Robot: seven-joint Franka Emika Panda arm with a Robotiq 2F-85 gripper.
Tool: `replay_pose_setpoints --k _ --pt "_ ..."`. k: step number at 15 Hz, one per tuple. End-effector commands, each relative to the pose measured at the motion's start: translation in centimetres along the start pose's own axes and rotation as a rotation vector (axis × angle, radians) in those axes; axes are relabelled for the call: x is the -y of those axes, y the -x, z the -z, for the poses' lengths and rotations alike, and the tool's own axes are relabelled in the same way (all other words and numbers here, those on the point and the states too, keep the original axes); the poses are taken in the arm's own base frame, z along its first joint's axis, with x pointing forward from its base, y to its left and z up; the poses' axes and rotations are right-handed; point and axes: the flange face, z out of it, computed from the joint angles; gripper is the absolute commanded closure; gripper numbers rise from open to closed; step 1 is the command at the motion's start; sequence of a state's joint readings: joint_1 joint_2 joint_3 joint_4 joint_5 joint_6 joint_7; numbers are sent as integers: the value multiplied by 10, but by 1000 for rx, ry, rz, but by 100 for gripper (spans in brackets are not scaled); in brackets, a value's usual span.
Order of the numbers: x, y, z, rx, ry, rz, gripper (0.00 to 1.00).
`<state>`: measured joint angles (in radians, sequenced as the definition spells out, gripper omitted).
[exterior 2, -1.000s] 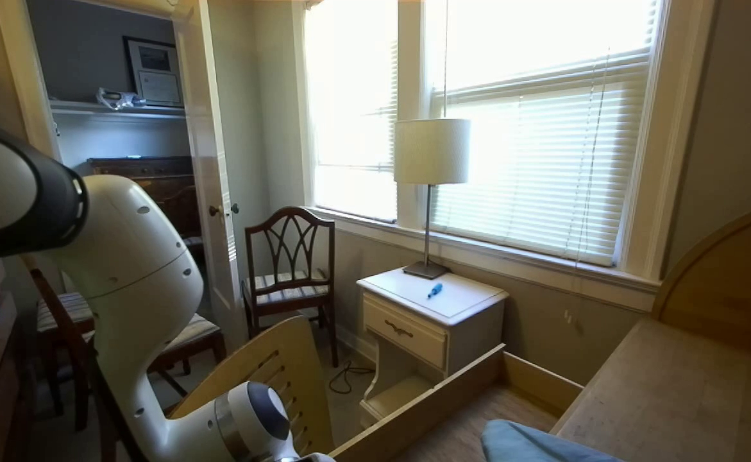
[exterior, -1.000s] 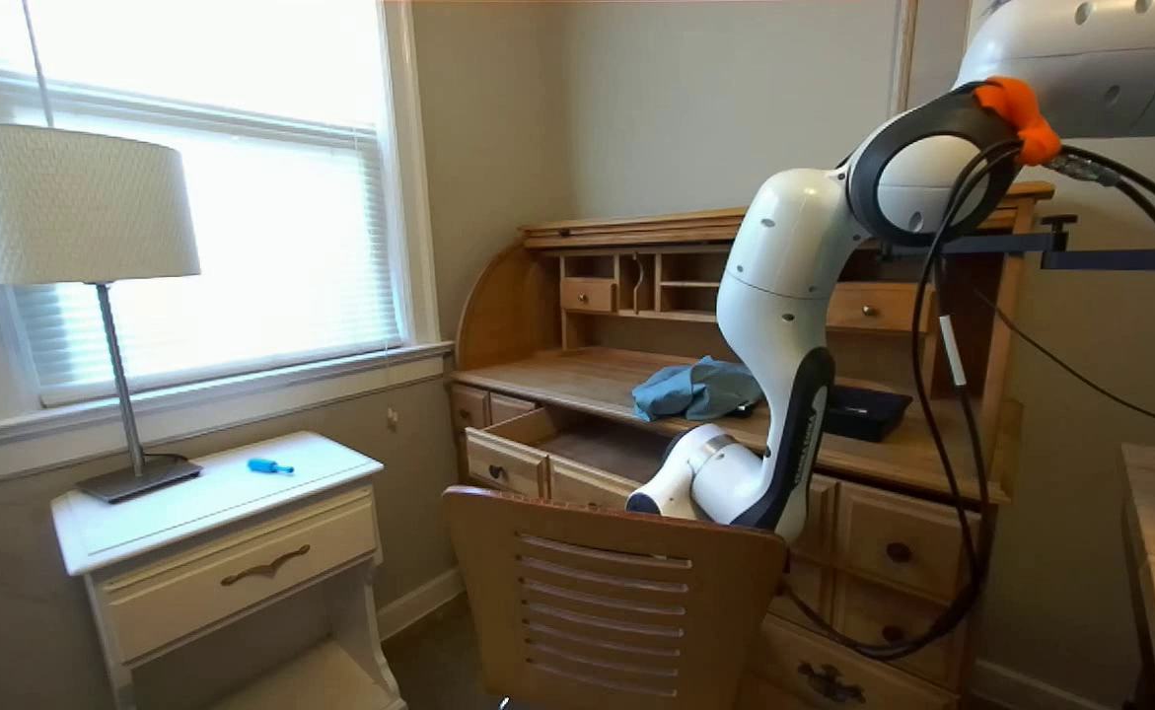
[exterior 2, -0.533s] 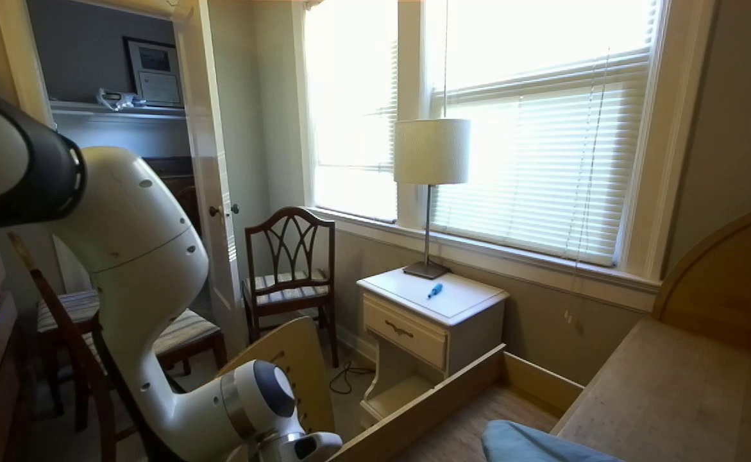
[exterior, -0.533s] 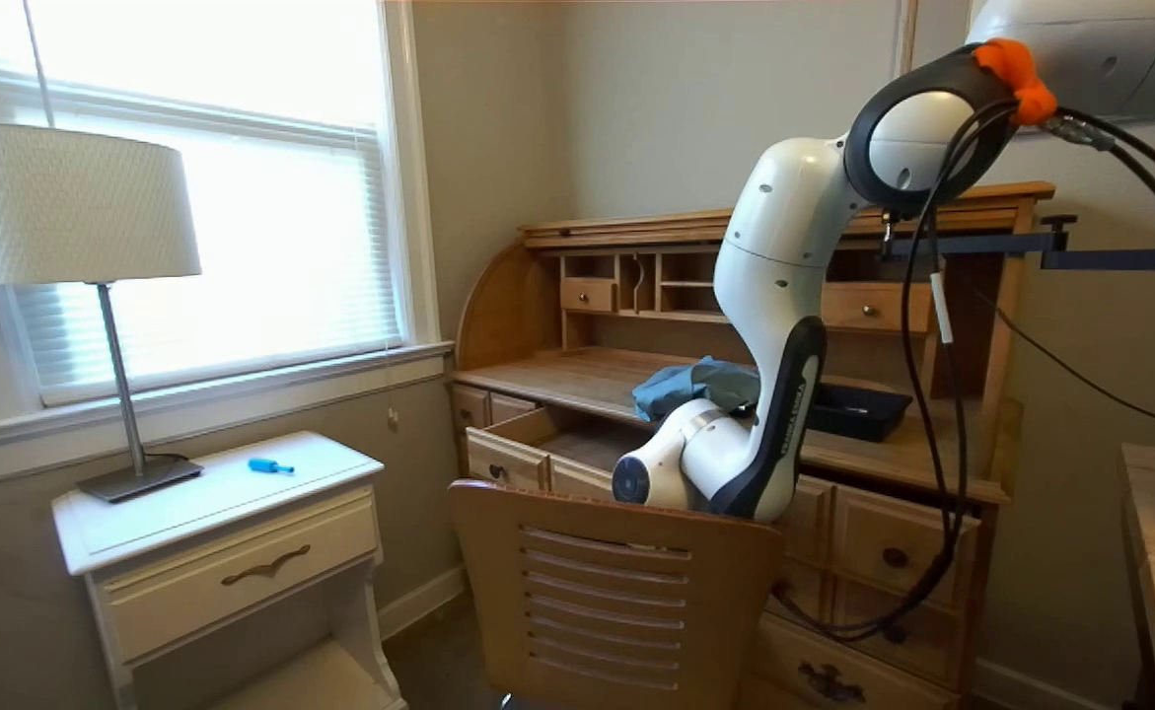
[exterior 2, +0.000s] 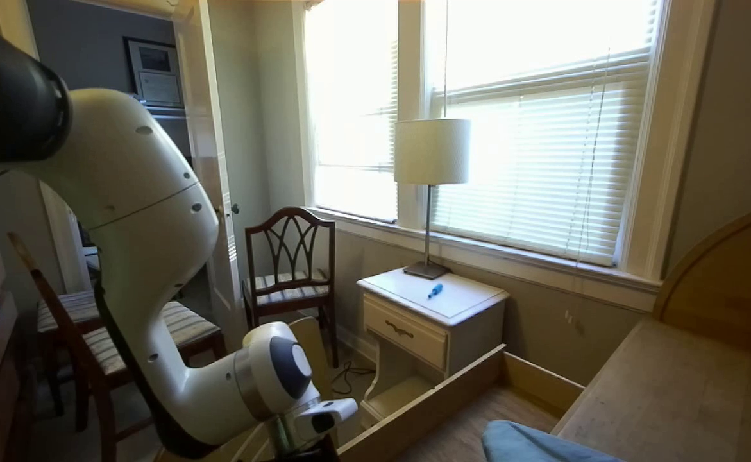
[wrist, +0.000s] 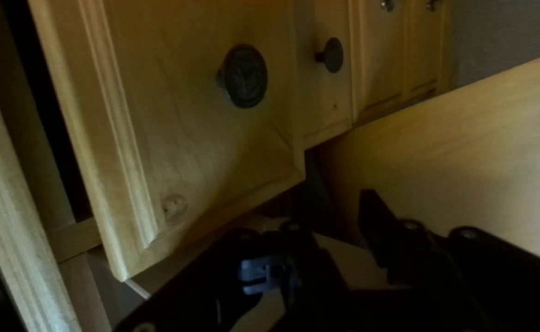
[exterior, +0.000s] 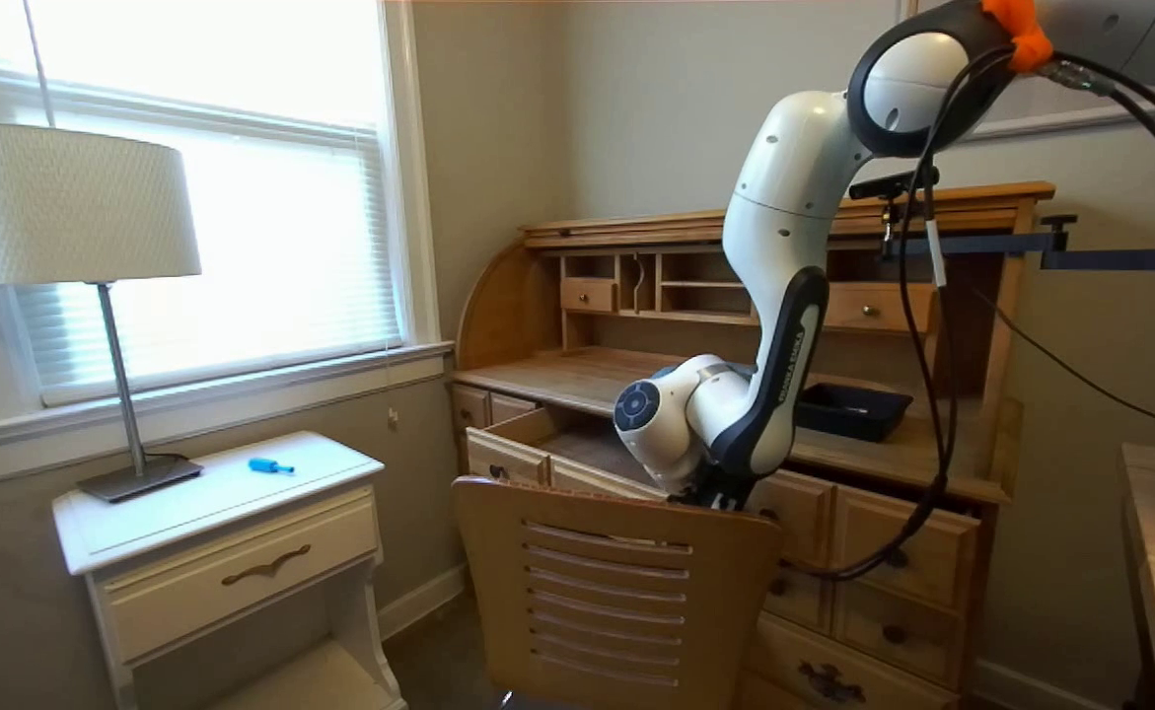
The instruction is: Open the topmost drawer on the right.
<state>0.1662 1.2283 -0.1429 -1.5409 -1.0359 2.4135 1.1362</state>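
The right-hand top drawer (exterior: 804,513) of the pine desk has a raised-panel front with dark knobs. It shows in an exterior view, partly behind the arm and cables. In the wrist view, a panel front (wrist: 173,115) with a round dark knob (wrist: 245,76), apparently this drawer, fills the left side. A dark gap runs along its edge. My gripper (wrist: 332,212) is open and empty, its fingers apart, lower in the view than the knob and not touching it. In an exterior view the gripper (exterior: 720,491) is mostly hidden behind the chair back.
A wooden chair back (exterior: 616,592) stands close in front of the desk, right of the gripper in the wrist view (wrist: 482,161). The wide centre drawer (exterior: 506,465) is pulled out. A black tray (exterior: 848,412) and blue cloth (exterior 2: 529,443) lie on the desk. Cables hang beside the arm.
The arm has risen and the hand has tilted, so the gripper's upper part now shows above the chair back. The chair back has shifted slightly. The drawers look the same.
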Motion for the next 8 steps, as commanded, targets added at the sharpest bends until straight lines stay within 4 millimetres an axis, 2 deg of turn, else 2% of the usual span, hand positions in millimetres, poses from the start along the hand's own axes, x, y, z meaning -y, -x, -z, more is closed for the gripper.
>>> replay_pose_setpoints --k 1,6,8 --pt "-6 13 5 -40 -180 26 35" --pt "-35 55 12 6 -292 112 1" --pt "-53 71 19 29 -310 124 0"
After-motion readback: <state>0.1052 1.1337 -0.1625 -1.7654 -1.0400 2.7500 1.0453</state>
